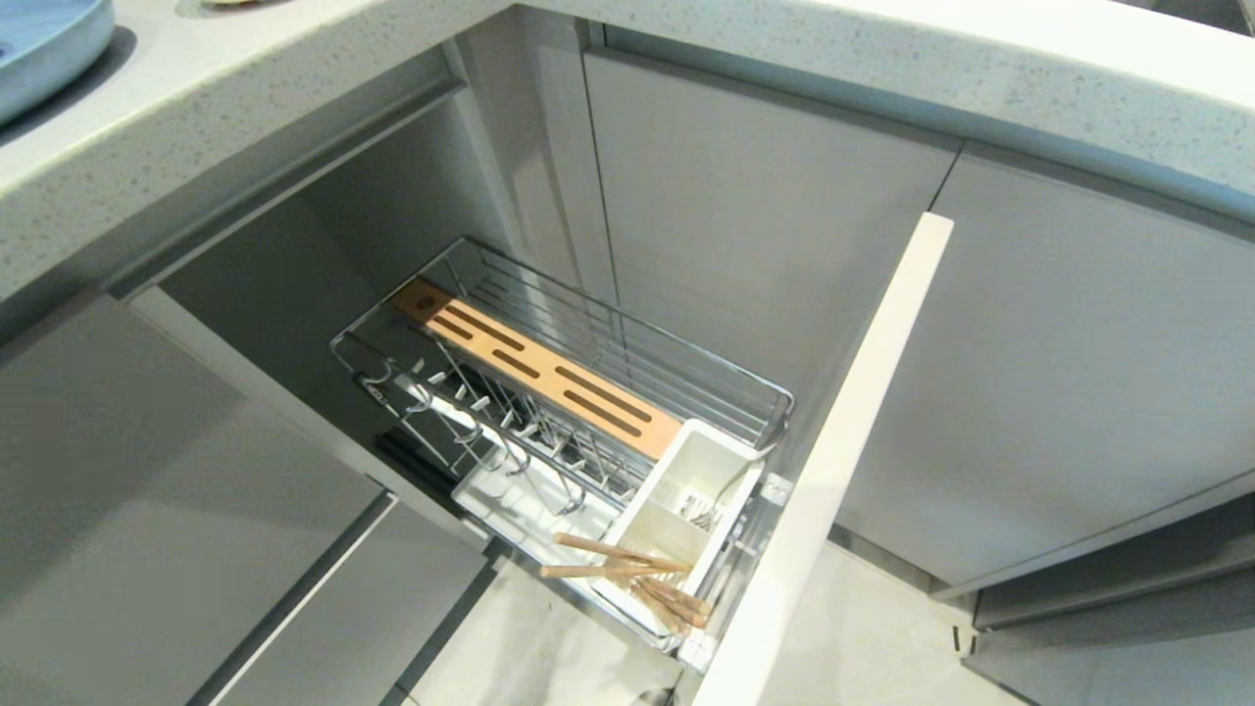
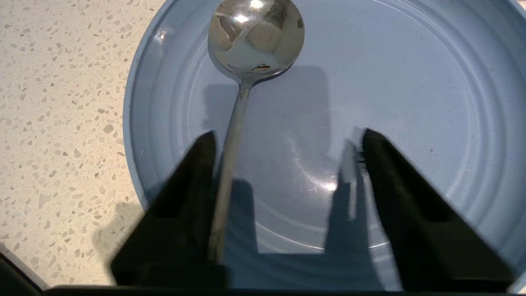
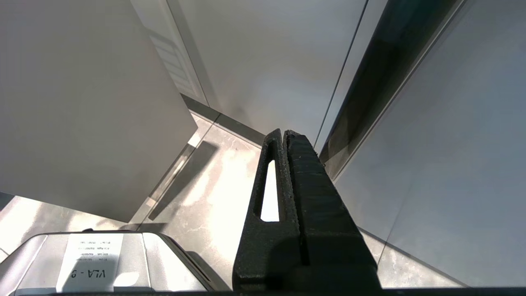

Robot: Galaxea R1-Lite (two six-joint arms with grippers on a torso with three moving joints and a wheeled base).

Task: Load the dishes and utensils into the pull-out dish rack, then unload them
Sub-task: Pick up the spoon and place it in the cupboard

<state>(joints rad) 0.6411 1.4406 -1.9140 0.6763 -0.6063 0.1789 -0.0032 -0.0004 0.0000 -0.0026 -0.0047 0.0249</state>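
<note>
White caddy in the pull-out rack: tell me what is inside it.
The wooden chopsticks lie in the white caddy's near compartment, their ends sticking out over its rim. Something thin and metallic shows in the far compartment, too small to identify. The caddy's bottom is hidden by its walls.

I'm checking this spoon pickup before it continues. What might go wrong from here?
The spoon lies in the blue plate, its handle right beside one finger of the left gripper, far off-centre; closing may push it sideways or pinch it poorly. The thin metal handle on the smooth plate could slip. In the rack, chopsticks jut from the caddy, crowding the drop spot.
</note>
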